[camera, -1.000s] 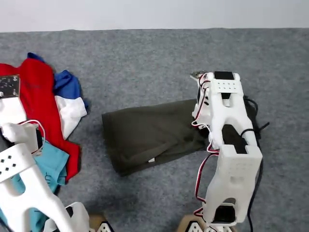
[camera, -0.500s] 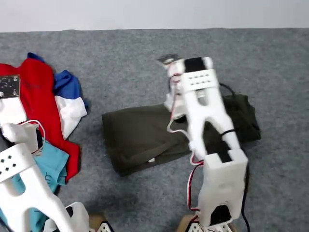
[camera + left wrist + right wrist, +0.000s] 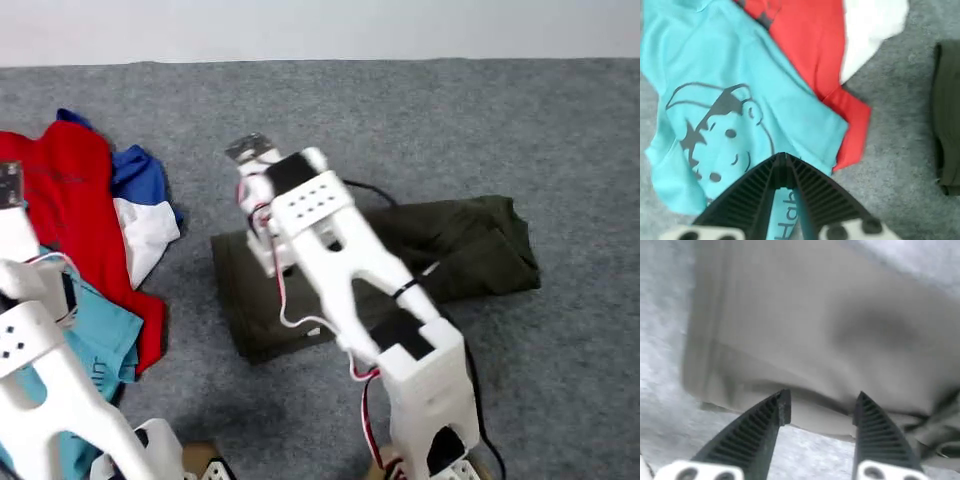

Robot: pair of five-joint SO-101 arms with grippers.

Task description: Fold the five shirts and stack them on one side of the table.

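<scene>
Well, the right claw (image 3: 822, 397) hangs spread wide, its ribbed black fingers (image 3: 765, 425) apart with nothing between them. It sits just above one edge of the dark olive folded cotton shirt (image 3: 840, 315), where the soft cloth meets the grey felt-like surface (image 3: 665, 415). From above, that shirt (image 3: 470, 250) lies as a long band across the middle of the surface. Its right end is bunched into wrinkles and its left end lies flatter. The white plastic right arm (image 3: 340, 260) slants across the shirt toward the left end and hides part of its middle.

The left claw (image 3: 784, 159) is pressed together at the tips, right over the pale teal jersey shirt (image 3: 715, 75) with its dark cartoon face print. It does not nip the fabric. This shirt is spread loosely on the left side of the surface and overlaps the bright red shirt (image 3: 805, 45), whose corner pokes out past the teal hem. A soft white cloth (image 3: 870, 25) lies against the red one. In the high view a crumpled blue cloth (image 3: 140, 175) is heaped just behind the white. The heap sits well apart from the olive shirt, with bare grey surface between them.
</scene>
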